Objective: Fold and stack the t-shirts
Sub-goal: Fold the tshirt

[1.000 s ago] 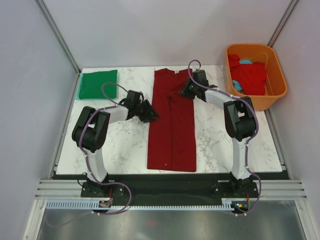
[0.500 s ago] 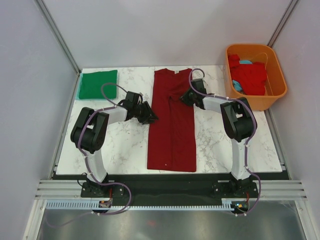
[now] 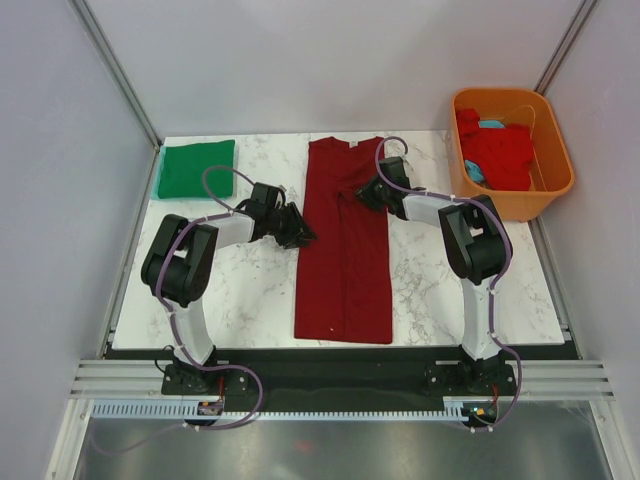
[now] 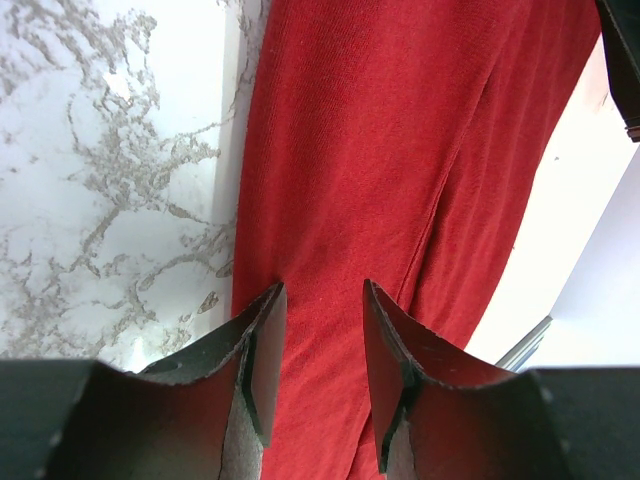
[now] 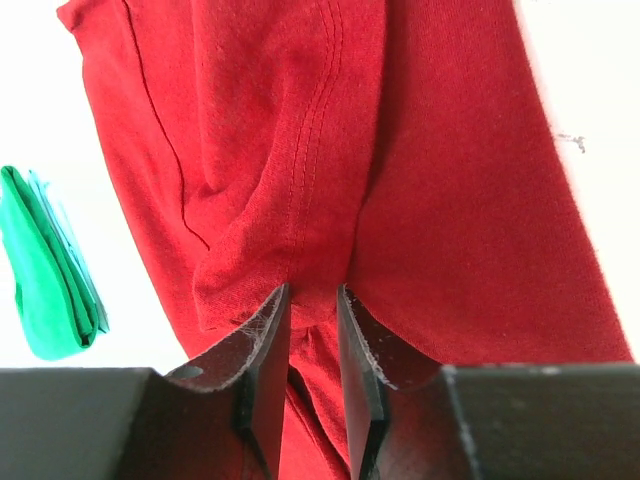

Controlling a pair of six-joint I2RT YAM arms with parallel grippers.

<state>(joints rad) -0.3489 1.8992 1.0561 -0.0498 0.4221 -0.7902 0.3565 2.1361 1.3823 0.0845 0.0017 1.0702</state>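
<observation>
Two end effectors on one garment, the auditor notes: state each.

Me: My right end effector (image 5: 312,300) is part open at a raised fold of the maroon t-shirt (image 3: 345,250), by the sleeve hem on its far right side; the cloth lies unpinched below the fingers. My left end effector (image 4: 320,300) is released, jaws apart over the shirt's left edge, with the cloth lying flat beneath.

Auditor: Location of the garment?

Me: Lengthwise down the middle of the desk (image 3: 250,290), already narrowed to a long strip, collar end away from my bases.

Auditor: Reason for that position?

Me: As I judge it, the right end effector is there to tuck the sleeve fold so the strip has clean sides before it is doubled over. The left is placed at the opposite edge to steady the cloth.

Auditor: Remaining stock?

Me: One green t-shirt (image 3: 196,167) lies folded at the far left corner, the likely stacking spot. Red t-shirts (image 3: 497,150) and a light blue t-shirt (image 3: 490,124) sit in the orange tub (image 3: 520,205) to the right. Risk noted: a hard pull could drag the strip askew.
</observation>
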